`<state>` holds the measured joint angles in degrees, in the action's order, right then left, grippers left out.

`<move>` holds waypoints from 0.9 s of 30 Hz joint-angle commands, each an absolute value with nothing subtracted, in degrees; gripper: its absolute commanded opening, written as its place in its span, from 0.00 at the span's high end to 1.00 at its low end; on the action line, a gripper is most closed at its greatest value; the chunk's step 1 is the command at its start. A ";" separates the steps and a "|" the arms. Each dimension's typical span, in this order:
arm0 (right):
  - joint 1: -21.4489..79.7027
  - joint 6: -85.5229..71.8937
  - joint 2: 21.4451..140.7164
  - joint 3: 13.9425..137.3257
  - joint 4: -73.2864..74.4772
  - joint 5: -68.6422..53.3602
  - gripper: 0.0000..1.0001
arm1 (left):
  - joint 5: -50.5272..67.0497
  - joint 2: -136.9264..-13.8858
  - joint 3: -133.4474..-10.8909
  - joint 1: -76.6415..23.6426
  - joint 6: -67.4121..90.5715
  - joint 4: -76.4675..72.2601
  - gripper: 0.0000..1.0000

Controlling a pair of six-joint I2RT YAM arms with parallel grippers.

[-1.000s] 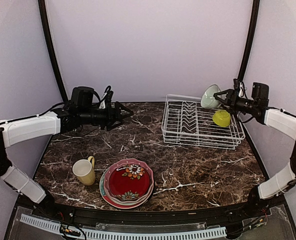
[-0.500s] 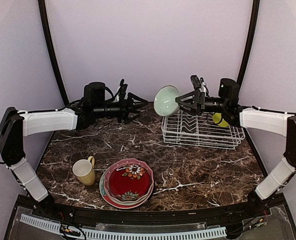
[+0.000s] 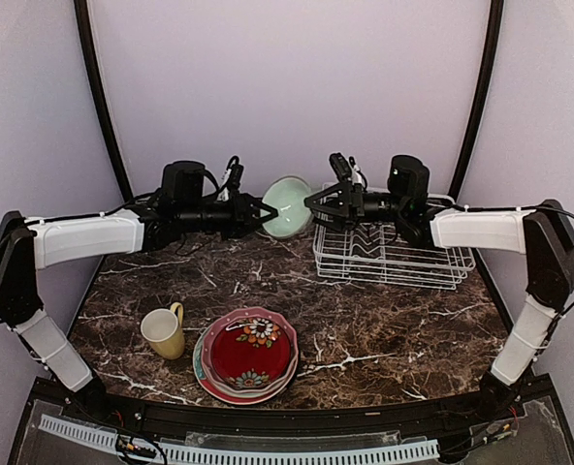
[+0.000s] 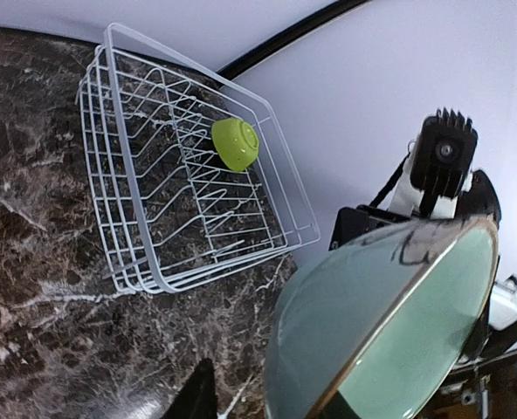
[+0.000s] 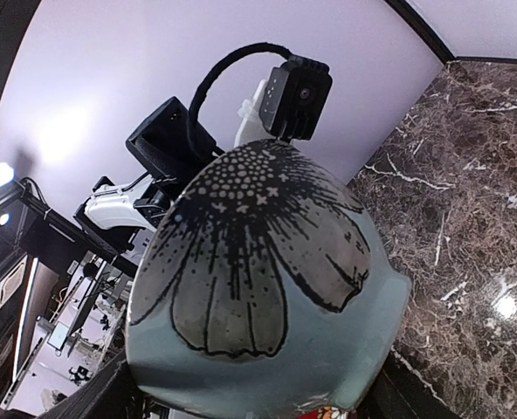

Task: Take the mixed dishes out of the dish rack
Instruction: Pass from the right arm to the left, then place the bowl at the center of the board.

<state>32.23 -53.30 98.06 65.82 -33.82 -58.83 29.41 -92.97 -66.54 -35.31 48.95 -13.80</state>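
Note:
A pale teal dish [image 3: 287, 205] with a black flower outside hangs in the air between my two grippers, left of the white dish rack [image 3: 389, 257]. My right gripper [image 3: 311, 203] is shut on it, and the dish [image 5: 258, 288] fills that wrist view between the fingers [image 5: 411, 394]. My left gripper [image 3: 266, 209] meets the dish's other edge. In the left wrist view the dish [image 4: 372, 323] hides one finger, and the other finger [image 4: 199, 394] stands a little off its rim. A lime-green bowl [image 4: 235, 144] lies in the rack [image 4: 154, 262].
A pale yellow mug [image 3: 163, 332] stands at the front left of the marble table. Beside it lies a stack of plates [image 3: 248, 354] with a red flowered one on top. Curved black poles rise at the back corners.
My right gripper carried the teal dish from the rack's far right corner leftward to the middle. My left arm swung right to meet it, and its spread fingers now look narrower.

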 commanded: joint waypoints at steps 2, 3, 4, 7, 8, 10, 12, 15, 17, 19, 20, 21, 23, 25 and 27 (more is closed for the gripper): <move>33.20 -53.68 98.08 68.61 -38.64 -59.53 0.84 | 24.00 -88.14 -65.56 -35.33 44.53 -8.93 0.88; 33.21 -52.90 98.18 68.88 -36.98 -59.24 0.82 | 23.87 -87.67 -65.48 -35.22 44.20 -8.90 0.96; 33.17 -51.95 98.22 69.21 -35.16 -58.89 0.80 | 23.70 -87.47 -65.26 -35.15 44.12 -8.95 0.97; 33.15 -48.86 98.45 69.79 -29.06 -57.24 0.54 | 23.42 -86.40 -64.67 -34.44 44.17 -8.85 0.99; 33.09 -47.71 98.48 70.14 -26.63 -56.55 0.43 | 23.41 -86.27 -64.33 -34.23 44.23 -8.61 0.99; 32.59 -45.42 98.52 70.90 -20.45 -54.71 0.21 | 23.13 -85.79 -63.62 -33.41 44.15 -7.83 0.99; 31.81 -44.02 98.60 71.01 -16.31 -52.61 0.06 | 22.75 -84.58 -62.52 -32.43 43.95 -7.04 0.99; 30.06 -41.93 98.08 70.53 -10.60 -49.82 0.01 | 22.10 -83.40 -60.91 -30.14 43.49 -3.33 0.99; 28.92 -39.40 96.98 70.05 -5.99 -46.89 0.01 | 21.36 -82.90 -60.45 -28.54 42.53 1.00 0.99; 27.80 -35.51 95.69 70.15 -0.93 -43.40 0.01 | 20.12 -82.20 -59.92 -27.22 40.90 5.05 0.99; 27.40 -33.69 95.14 70.55 2.30 -41.58 0.01 | 18.37 -81.81 -59.97 -26.69 39.23 6.61 0.99; 27.01 -31.71 94.64 71.19 5.64 -39.34 0.01 | 15.78 -81.77 -60.48 -26.48 38.20 10.64 0.99; 26.53 -27.69 93.60 72.68 11.82 -34.18 0.01 | 11.61 -82.63 -62.81 -26.10 34.94 17.93 0.99; 26.26 -23.67 92.68 74.44 17.23 -28.92 0.01 | 8.31 -84.28 -65.18 -25.95 31.59 24.10 0.99; 25.99 -19.96 92.55 77.23 24.04 -21.31 0.01 | 5.91 -85.97 -66.79 -25.85 28.99 28.46 0.99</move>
<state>26.37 -30.37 95.50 71.79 9.39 -36.16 12.64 -85.62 -61.84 -25.98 36.27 16.21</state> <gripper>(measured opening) 0.986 0.058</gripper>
